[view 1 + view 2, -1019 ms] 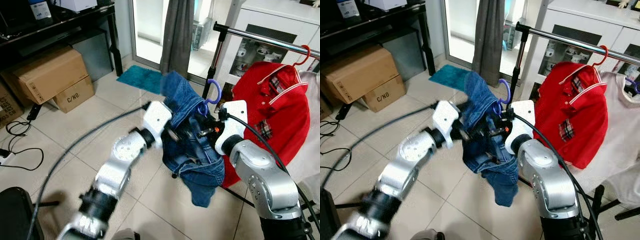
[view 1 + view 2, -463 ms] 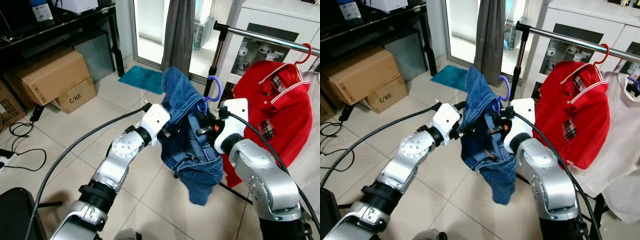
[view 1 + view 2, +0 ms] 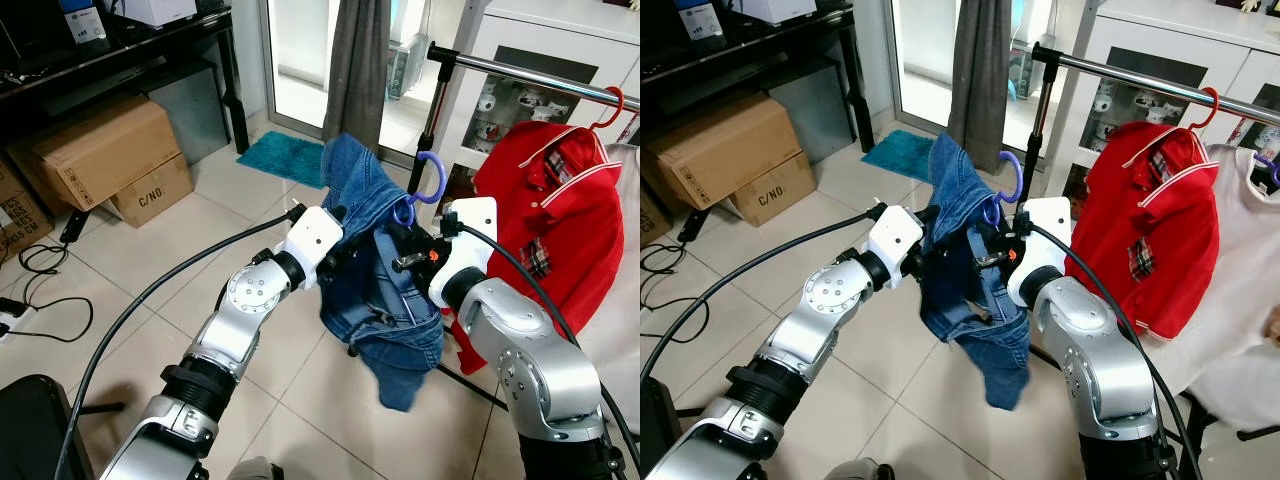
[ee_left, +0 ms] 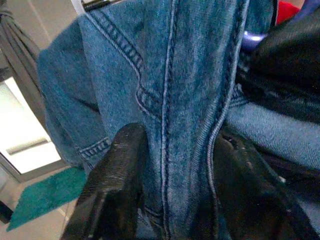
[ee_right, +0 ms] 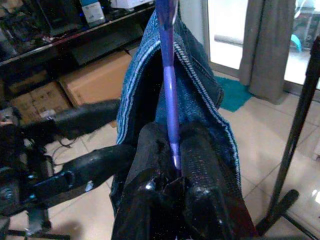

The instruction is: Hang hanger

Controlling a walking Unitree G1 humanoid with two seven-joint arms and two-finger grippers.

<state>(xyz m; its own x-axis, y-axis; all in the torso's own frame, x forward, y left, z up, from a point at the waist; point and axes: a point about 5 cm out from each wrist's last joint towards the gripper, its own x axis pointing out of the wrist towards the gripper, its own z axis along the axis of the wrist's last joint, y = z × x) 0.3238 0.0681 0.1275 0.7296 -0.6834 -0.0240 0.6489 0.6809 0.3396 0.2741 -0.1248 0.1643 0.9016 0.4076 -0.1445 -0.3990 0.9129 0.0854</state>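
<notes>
Here the purple hanger (image 5: 169, 100) stands upright between the two black fingers of the right gripper (image 5: 172, 160), which are pressed together on its thin stem just below where it rises out of the denim. The blue denim garment (image 3: 380, 260) is draped over that hanger and hangs in folds in mid-air between the two arms, its lowest corner dangling well above the tiled floor (image 3: 150, 260). From the other side the left gripper (image 4: 175, 165) has its fingers set a little apart with a thick seamed fold of the denim caught between them; one finger (image 4: 120, 170) lies flat against the cloth.

The hanger is slender and violet, with a curled hook (image 3: 428, 180) that sticks up above the cloth. That hook sits below and to the left of the metal rail (image 3: 530, 78) of the clothes rack, near its upright post (image 3: 432, 120), and is not on the rail. The denim is mid-blue with lighter stitched seams.

A red shirt (image 3: 540, 220) with white collar trim hangs from the rail on a red hanger (image 3: 608, 105), just beside the right arm. Cardboard boxes (image 3: 100, 150) sit under the dark desk (image 3: 120, 45) at the left, and a teal mat (image 3: 285, 158) lies by the grey curtain (image 3: 355, 70).
</notes>
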